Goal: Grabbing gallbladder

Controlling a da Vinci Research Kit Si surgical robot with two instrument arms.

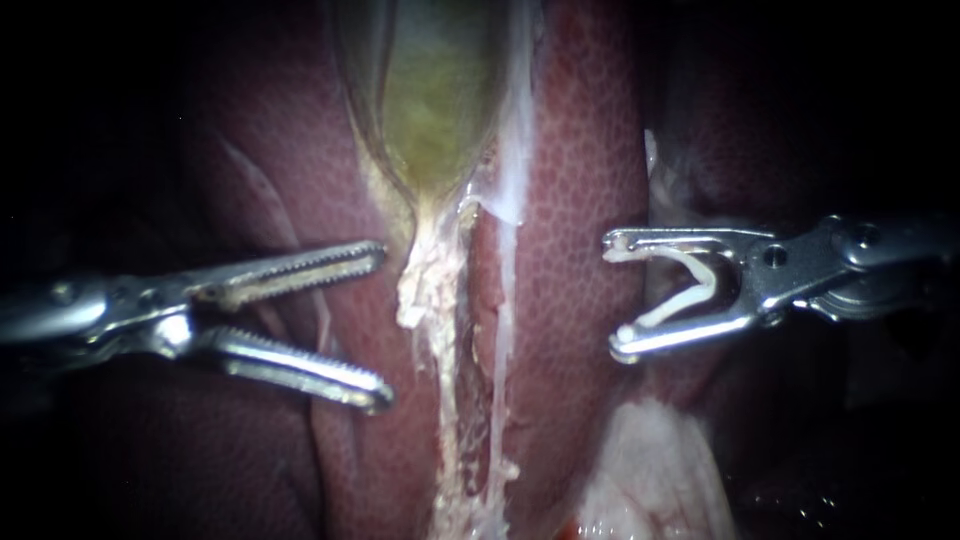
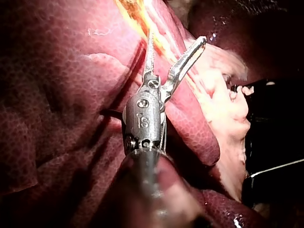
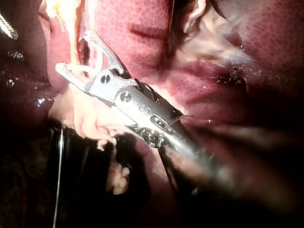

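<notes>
Left instrument (image 1: 382, 322): serrated jaws released, a clear gap between them, gripping nothing. Gallbladder (image 1: 440, 100): the greenish-yellow sac lies ahead of these jaws and off to the side of the upper one, untouched. It narrows to a neck just beyond that jaw's tip. From the neck a pale frayed strand (image 1: 430, 290) runs past the open jaw tips, between the two instruments and apart from both. Right instrument (image 1: 612, 295): jaws stand wide apart yet grasp a white clip (image 1: 690, 290), its two ends seated against the jaw tips. Liver (image 1: 580, 150): mottled red surface beneath and between both pairs of jaws. In the left wrist view, the open jaws of the left instrument (image 2: 176, 40) point toward yellowish tissue just ahead.
</notes>
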